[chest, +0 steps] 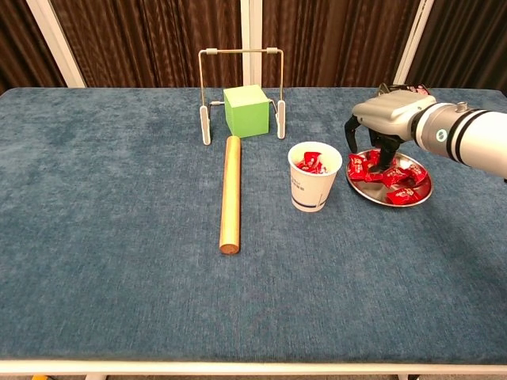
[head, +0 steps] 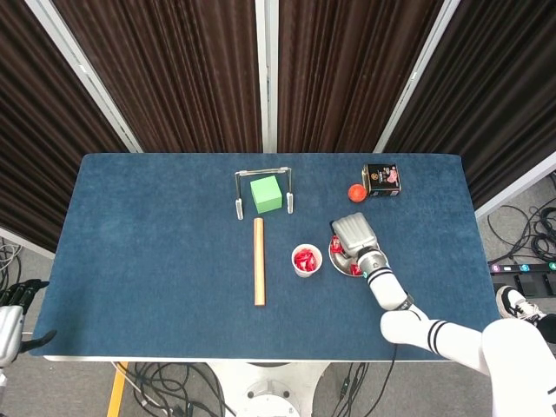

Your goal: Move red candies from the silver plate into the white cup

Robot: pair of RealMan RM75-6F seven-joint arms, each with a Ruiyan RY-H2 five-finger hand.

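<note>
The silver plate (chest: 425, 188) with several red candies (chest: 402, 195) sits right of the white cup (chest: 314, 192), which has red candies (chest: 310, 162) inside. My right hand (chest: 382, 125) is low over the plate's left side. Its fingers curve down and its fingertips (chest: 386, 158) reach the candies, with thumb and fingers still apart around one. From the head view the right hand (head: 354, 234) covers most of the plate (head: 347, 271), beside the cup (head: 307, 260). My left hand (head: 12, 313) hangs off the table's left edge, holding nothing.
A wooden rod (chest: 230, 194) lies left of the cup. Behind it a green cube (chest: 245, 111) stands under a wire frame (chest: 242, 52). An orange ball (head: 355, 192) and a dark tin (head: 380, 180) sit behind the plate.
</note>
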